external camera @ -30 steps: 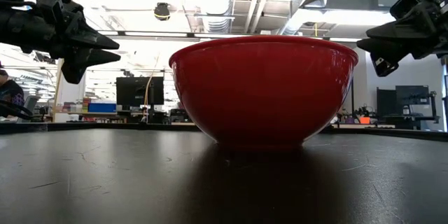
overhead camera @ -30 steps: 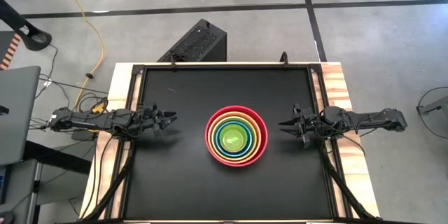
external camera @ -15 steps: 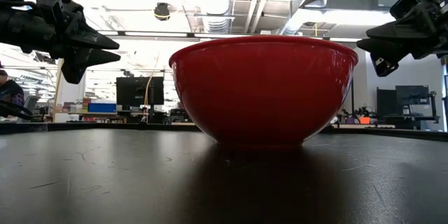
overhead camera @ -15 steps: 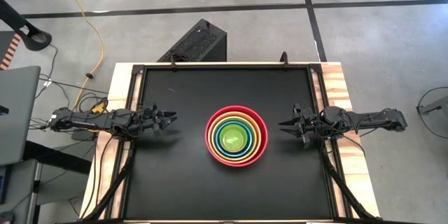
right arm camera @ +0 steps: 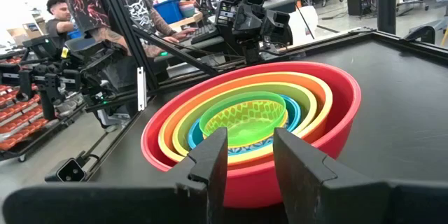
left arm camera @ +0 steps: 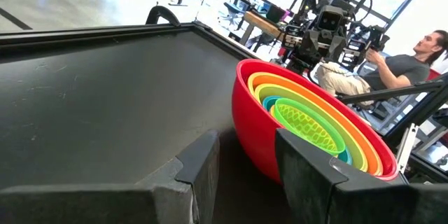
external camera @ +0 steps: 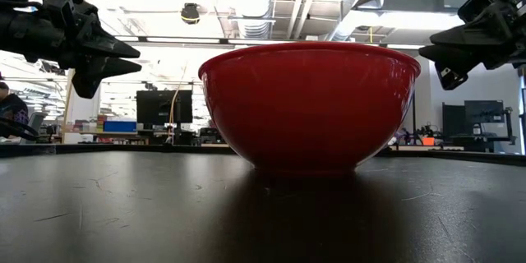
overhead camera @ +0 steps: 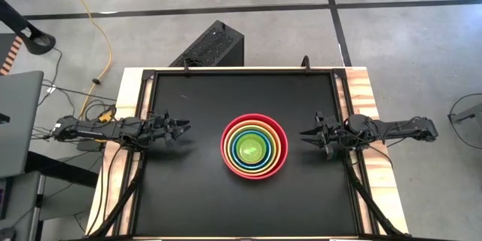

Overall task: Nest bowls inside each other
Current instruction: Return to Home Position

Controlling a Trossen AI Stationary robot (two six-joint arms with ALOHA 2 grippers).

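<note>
The bowls (overhead camera: 254, 147) stand as one nested stack at the middle of the black table, resting on the base of the largest red-pink bowl (external camera: 309, 107). Inside it sit orange, olive green, teal, yellow and, innermost, a bright green bowl (right arm camera: 243, 120). My left gripper (overhead camera: 184, 127) hovers open above the table left of the stack, pointing level at it. My right gripper (overhead camera: 305, 133) hovers open to the stack's right, also pointing at it. Neither holds anything; both show above table height in the low view.
The black table top (overhead camera: 196, 196) has a raised frame and wooden side strips (overhead camera: 365, 98). A black box (overhead camera: 211, 45) lies on the floor beyond the far edge. In the wrist views, people (left arm camera: 406, 59) sit at benches beyond the table.
</note>
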